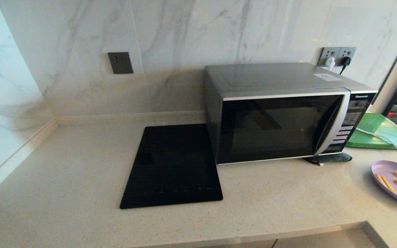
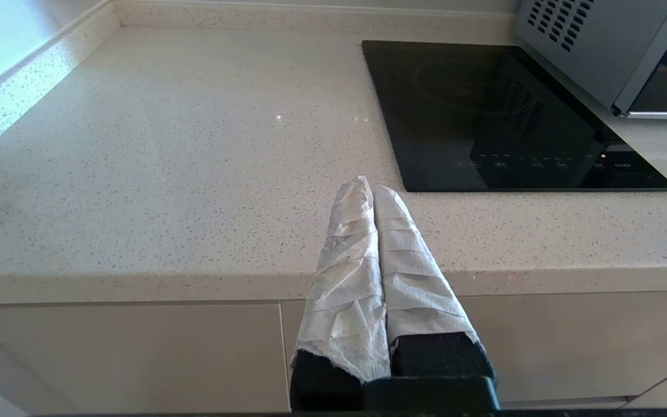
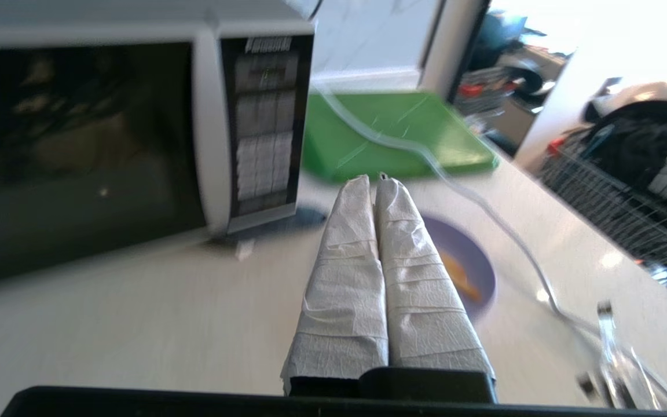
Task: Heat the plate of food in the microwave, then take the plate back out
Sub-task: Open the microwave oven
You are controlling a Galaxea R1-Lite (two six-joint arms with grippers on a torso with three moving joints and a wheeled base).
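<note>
The silver-and-black microwave [image 1: 281,113] stands on the counter with its dark glass door closed and its curved handle [image 1: 329,124] beside the button panel. The lilac plate of food [image 1: 396,182], with several orange sticks, lies on the counter to the microwave's right near the edge. My right gripper [image 3: 373,184] is shut and empty, hovering over the counter in front of the microwave's button panel [image 3: 264,121], short of the plate of food [image 3: 466,266]. My left gripper [image 2: 368,188] is shut and empty, held off the counter's front edge. Neither arm shows in the head view.
A flat black cooktop [image 1: 172,165] lies left of the microwave. A green board [image 1: 381,132] sits behind the plate, with a white cable [image 1: 384,139] across it. A wire rack [image 3: 629,202] with clutter stands beyond the counter's right end.
</note>
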